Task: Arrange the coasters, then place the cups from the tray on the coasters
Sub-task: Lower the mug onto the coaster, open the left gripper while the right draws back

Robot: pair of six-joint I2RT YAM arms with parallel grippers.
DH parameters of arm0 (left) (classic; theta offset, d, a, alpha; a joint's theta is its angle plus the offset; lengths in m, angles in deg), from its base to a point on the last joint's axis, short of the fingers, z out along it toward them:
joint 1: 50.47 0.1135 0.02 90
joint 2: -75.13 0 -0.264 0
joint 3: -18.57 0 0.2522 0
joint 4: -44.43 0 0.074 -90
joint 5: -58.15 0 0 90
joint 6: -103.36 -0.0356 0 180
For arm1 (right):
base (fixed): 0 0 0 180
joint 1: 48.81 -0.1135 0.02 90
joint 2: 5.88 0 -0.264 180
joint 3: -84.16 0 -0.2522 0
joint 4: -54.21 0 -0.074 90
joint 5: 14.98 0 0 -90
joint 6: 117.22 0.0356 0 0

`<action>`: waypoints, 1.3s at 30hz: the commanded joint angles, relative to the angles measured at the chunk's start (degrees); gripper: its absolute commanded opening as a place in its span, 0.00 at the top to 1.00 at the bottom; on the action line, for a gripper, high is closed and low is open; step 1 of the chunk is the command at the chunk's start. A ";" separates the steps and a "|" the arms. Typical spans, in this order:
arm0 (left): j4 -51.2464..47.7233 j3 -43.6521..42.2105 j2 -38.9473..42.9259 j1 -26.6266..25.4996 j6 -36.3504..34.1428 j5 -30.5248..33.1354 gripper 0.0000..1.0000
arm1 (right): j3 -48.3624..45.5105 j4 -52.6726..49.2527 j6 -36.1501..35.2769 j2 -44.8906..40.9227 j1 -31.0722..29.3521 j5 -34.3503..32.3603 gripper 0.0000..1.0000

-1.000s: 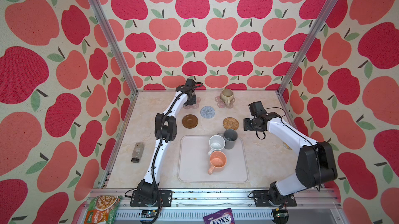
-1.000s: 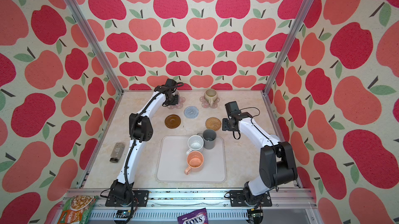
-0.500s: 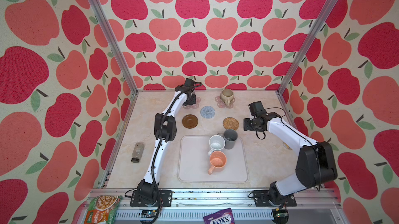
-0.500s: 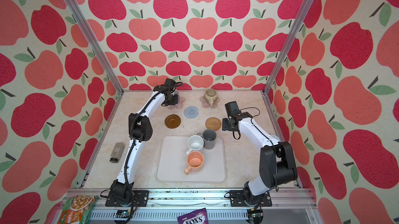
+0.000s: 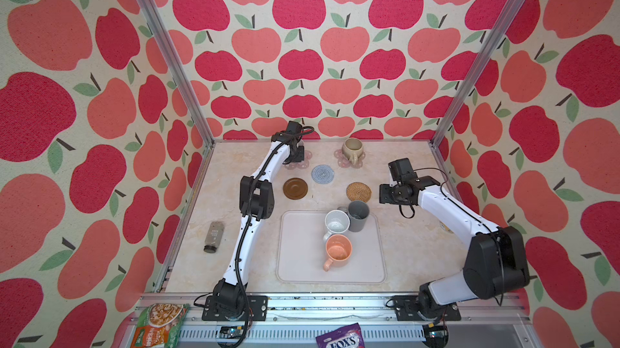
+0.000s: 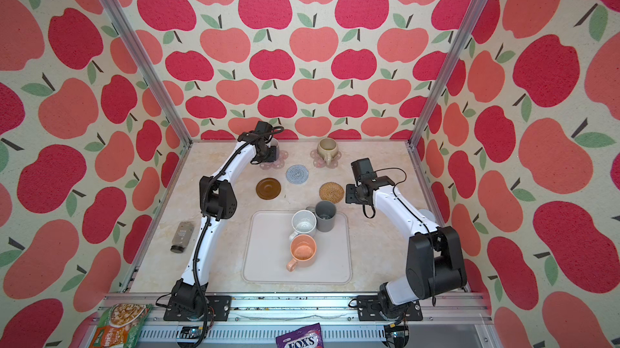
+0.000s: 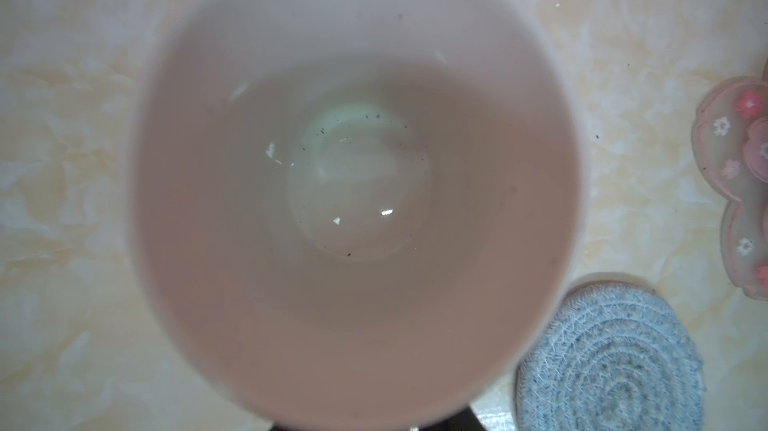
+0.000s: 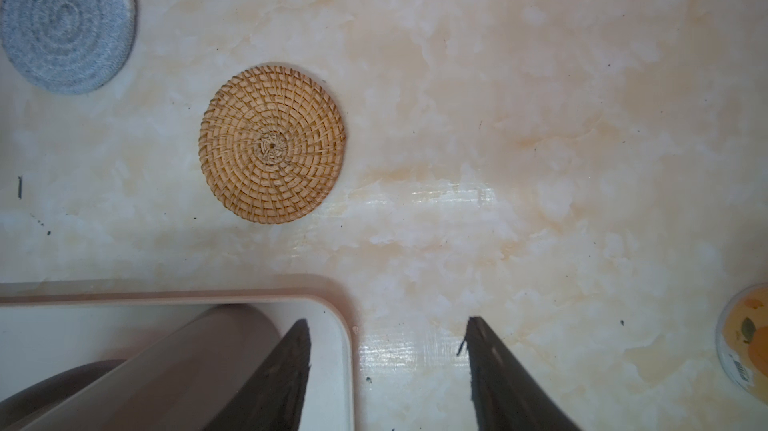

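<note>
Nothing shifted — left gripper [image 5: 297,156] at lavender mug [image 7: 353,184] on pink coaster [image 6: 282,155].

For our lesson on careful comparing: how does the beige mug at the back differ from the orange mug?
The beige mug stands on a pink flower coaster; the orange mug stands on the tray. The beige mug sits far back, the orange mug near the front. Both stand upright, mouth up, each with one handle.

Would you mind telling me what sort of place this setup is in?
Probably a staged robot test booth, not a real kitchen: apple-print walls on aluminium posts, and two arms bolted to a rail.
</note>
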 commanded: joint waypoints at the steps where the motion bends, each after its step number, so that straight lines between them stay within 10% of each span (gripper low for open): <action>1: -1.72 1.62 1.73 0.11 0.11 0.14 0.67 | -0.93 -0.98 1.44 -3.15 0.12 0.29 0.37; 19: -1.41 -11.29 15.42 -0.83 -1.54 5.16 0.51 | -3.69 -3.92 2.82 -12.62 -0.36 -1.59 0.37; 39: 13.95 -57.75 49.29 -2.17 0.04 9.04 0.50 | -8.41 -8.83 8.32 -22.99 -7.88 -7.35 0.37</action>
